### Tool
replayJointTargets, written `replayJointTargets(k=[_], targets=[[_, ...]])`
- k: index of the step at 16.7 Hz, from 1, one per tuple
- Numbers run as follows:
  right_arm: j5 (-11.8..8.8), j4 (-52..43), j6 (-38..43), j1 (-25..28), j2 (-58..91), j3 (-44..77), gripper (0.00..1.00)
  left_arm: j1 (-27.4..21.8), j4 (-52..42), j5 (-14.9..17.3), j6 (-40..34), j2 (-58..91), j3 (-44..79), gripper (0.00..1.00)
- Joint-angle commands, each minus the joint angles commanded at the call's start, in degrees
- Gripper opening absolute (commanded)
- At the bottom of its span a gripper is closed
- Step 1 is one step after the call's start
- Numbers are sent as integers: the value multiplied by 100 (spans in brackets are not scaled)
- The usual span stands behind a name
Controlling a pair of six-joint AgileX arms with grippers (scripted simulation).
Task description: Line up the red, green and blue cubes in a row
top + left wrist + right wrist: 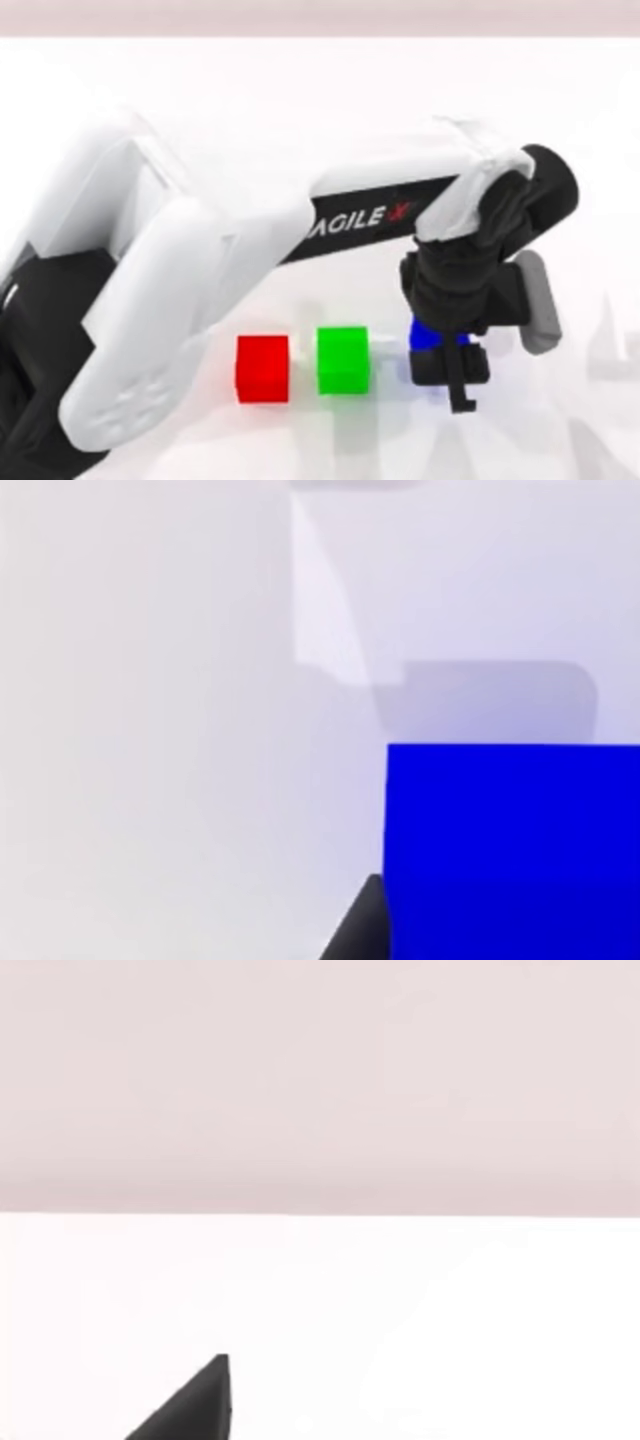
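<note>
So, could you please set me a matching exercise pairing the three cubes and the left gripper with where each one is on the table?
Things:
1. red cube
2. green cube
3. blue cube
4. left gripper

Places:
A. middle of the row
B. over the blue cube
C. left end of the row
D. right end, under the gripper

Pairs: 1-C, 2-A, 3-D, 4-B

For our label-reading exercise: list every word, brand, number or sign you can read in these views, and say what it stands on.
"AGILE X": white lettering, the X in red, on the dark link of the left arm, in the top view.
Cubes, table and both wrist views: no text.
</note>
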Motion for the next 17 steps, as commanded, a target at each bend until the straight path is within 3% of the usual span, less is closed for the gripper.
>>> replayJointTargets(k=[13, 17], targets=[[0, 0, 0, 0, 0, 0, 100, 0, 0, 0, 0, 0, 0, 98], [0, 0, 0, 0, 0, 0, 100, 0, 0, 0, 0, 0, 0, 100]])
